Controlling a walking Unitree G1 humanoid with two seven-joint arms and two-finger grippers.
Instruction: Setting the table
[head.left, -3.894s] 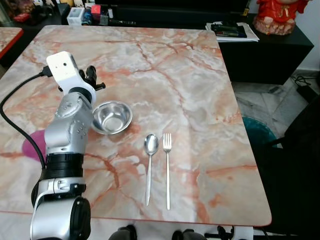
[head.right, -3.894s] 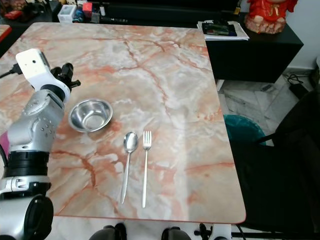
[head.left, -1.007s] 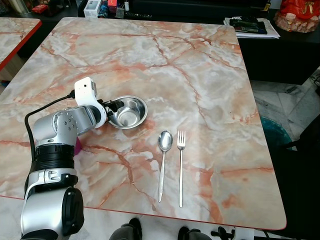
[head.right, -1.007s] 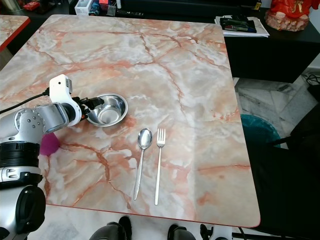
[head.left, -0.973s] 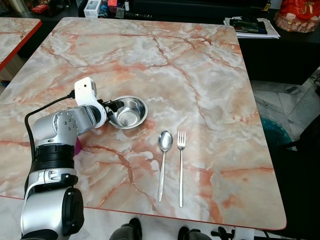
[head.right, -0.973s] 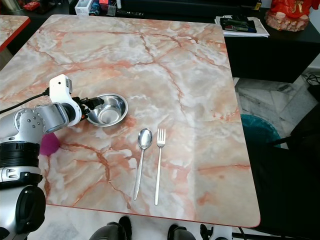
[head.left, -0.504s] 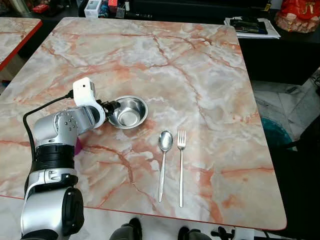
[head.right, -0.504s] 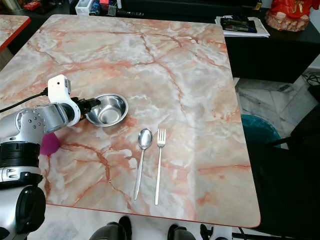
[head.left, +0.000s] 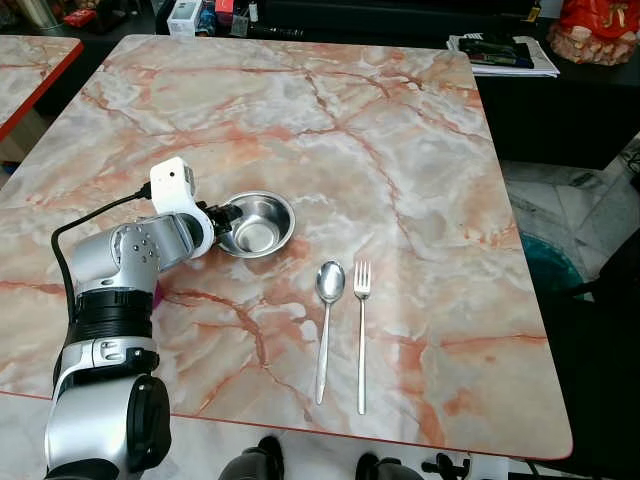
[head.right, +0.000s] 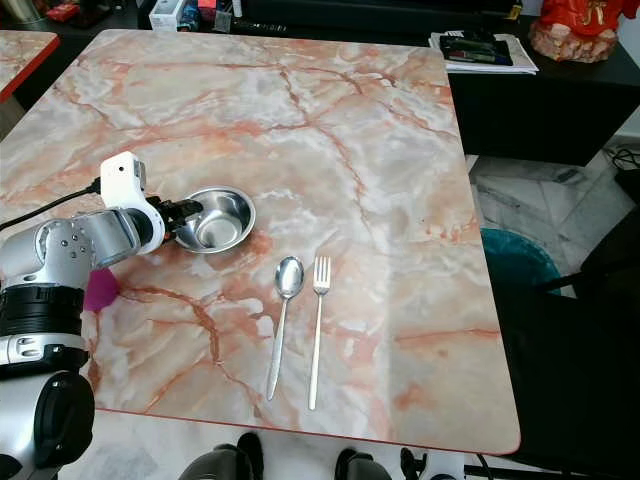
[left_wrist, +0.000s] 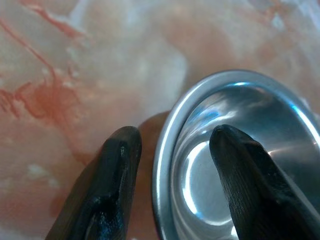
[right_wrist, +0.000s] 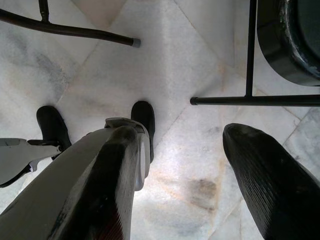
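Indoors, left hand (left_wrist: 172, 145) spread astride bowl (head.left: 257, 223) rim on marble table (head.left: 400, 160); right hand (right_wrist: 190, 165) wide above tiled floor (right_wrist: 170, 65).

Bowl (head.left: 256, 223) on table (head.left: 420, 150), spoon (head.left: 326, 325) and fork (head.left: 361, 335) nearer, to its right.

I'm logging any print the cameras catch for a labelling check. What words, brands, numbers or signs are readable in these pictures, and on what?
No text can be read.
Boxes beyond the table's far edge: print too small and blurred.
Papers on the dark cabinet: too small to read.
Steel bowl, spoon, fork, marble table: no markings show.
Left gripper, jaws astride the bowl's rim: no label shows.
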